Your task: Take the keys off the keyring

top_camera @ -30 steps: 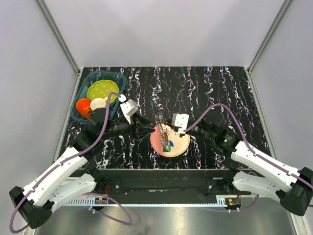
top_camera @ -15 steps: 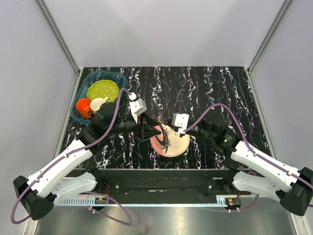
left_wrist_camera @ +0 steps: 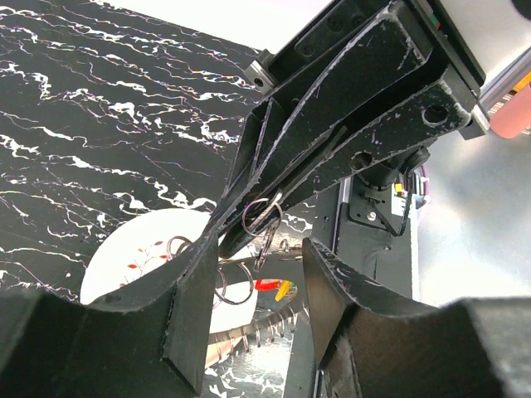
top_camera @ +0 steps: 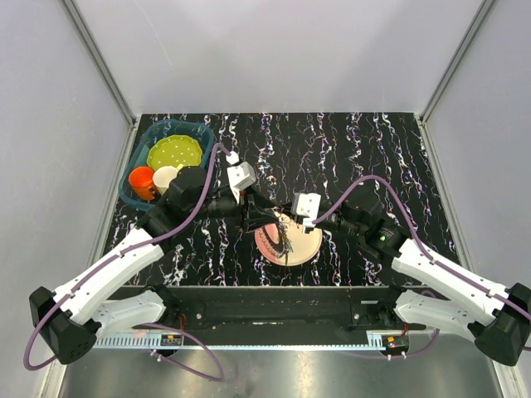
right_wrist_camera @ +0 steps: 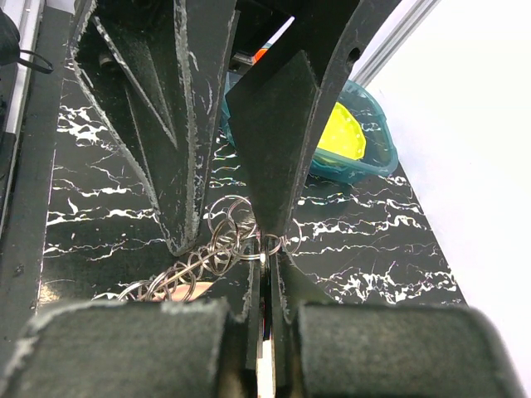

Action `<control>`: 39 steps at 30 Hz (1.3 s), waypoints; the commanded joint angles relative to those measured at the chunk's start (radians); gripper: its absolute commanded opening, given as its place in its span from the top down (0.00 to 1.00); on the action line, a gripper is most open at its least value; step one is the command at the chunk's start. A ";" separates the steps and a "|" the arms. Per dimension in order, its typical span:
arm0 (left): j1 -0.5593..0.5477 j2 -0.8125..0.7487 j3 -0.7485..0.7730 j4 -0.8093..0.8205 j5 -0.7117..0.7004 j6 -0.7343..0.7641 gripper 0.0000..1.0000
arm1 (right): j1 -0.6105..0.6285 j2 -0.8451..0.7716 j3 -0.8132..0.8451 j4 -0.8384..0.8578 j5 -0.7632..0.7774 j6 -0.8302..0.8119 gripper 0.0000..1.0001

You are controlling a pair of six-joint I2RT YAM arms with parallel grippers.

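the right gripper (right_wrist_camera: 265, 267) was clamped tight on the keyring (right_wrist_camera: 211, 249) above the pink plate (top_camera: 311, 241), near the middle of the tabletop's (top_camera: 373, 149) near edge; the left gripper (left_wrist_camera: 257, 253) gaped around its rings, gripping nothing.

Black marbled table (top_camera: 348, 149), pale grey walls (top_camera: 274, 50)

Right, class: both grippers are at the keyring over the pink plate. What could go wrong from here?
1. The right gripper pinches only a thin sliver of the keyring at its very fingertips; a pull could slip it free, dropping the bunch onto the pink plate.
2. The left gripper is open, its fingers straddling several tangled loops, so closing may catch the wrong loop or knock the right gripper, which is very close.
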 commanded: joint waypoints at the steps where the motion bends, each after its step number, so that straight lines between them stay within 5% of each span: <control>1: -0.006 0.008 0.039 0.059 0.067 0.023 0.53 | -0.003 -0.026 0.022 0.087 -0.016 0.011 1.00; 15: -0.006 0.045 0.042 0.062 0.231 0.019 0.55 | -0.002 -0.044 0.005 0.105 -0.056 0.042 1.00; 29: -0.006 0.022 0.029 -0.009 0.279 0.043 0.74 | -0.002 -0.043 -0.003 0.105 -0.033 0.039 1.00; 39: -0.007 -0.007 0.050 -0.176 0.193 0.124 0.67 | -0.002 -0.047 -0.001 0.096 -0.019 0.027 1.00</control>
